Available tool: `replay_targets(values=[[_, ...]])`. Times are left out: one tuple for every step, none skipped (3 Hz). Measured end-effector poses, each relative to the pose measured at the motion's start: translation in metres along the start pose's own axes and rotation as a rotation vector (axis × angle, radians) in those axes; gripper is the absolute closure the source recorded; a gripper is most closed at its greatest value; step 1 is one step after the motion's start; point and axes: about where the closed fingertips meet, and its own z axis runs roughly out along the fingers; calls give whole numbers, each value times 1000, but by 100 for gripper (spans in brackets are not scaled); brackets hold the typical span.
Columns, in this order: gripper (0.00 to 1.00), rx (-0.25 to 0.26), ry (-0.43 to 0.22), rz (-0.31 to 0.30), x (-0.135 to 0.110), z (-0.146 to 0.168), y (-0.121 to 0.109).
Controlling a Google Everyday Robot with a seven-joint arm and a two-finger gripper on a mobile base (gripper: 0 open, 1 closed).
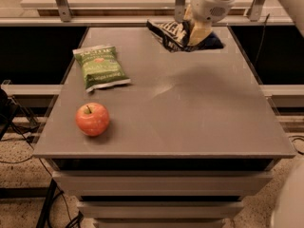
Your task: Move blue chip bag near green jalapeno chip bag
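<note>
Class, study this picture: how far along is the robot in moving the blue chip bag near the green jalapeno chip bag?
Done: the tool, over the grey table's far edge, is shut on the crumpled dark blue foil chip bag. In hand: the bag appears lifted off the surface. Left: carry it leftward to the flat bright green chip bag and set it down beside it.

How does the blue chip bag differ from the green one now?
The blue chip bag is dark and crumpled; the green jalapeno chip bag is bright and flat. The gripper holds the blue one at the back; the green one lies free on the table, left. Both are snack bags.
</note>
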Motion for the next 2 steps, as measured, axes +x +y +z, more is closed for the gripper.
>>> replay_targets(values=[[100,-15,-21,-123,-50,17,-15],[100,-13,-20,-175,-89,34,-29]])
